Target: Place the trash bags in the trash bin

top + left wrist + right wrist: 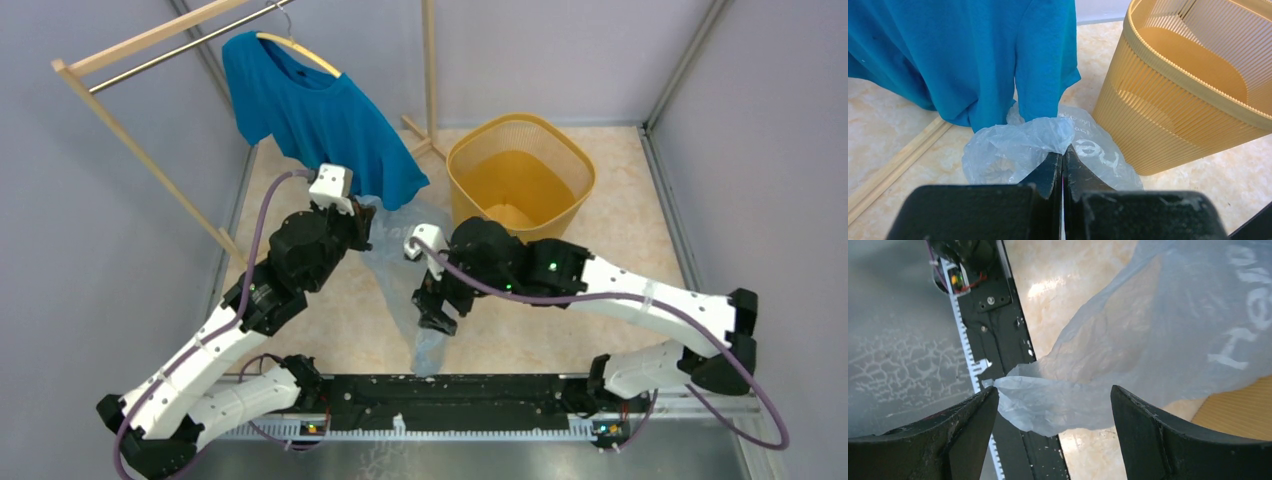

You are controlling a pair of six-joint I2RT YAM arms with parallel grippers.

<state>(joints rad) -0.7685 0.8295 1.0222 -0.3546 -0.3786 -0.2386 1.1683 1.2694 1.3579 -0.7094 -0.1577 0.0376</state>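
The trash bag [405, 280] is a thin pale blue-grey film with white print. It hangs stretched from my left gripper down toward the black base rail. My left gripper [362, 222] is shut on the bag's upper edge, and the left wrist view shows the film [1013, 150] bunched at the closed fingertips [1063, 151]. My right gripper [437, 318] is open around the bag's lower part. In the right wrist view the film [1108, 355] crosses the gap between the spread fingers [1053, 402]. The yellow trash bin [520, 175] stands upright to the right of the bag, its base close to it [1173, 100].
A teal-blue T-shirt [310, 110] hangs on a wooden rack [130, 110] at the back left, just behind the left gripper [973, 50]. The black base rail [998, 330] runs along the near edge. Grey walls enclose the cell on three sides.
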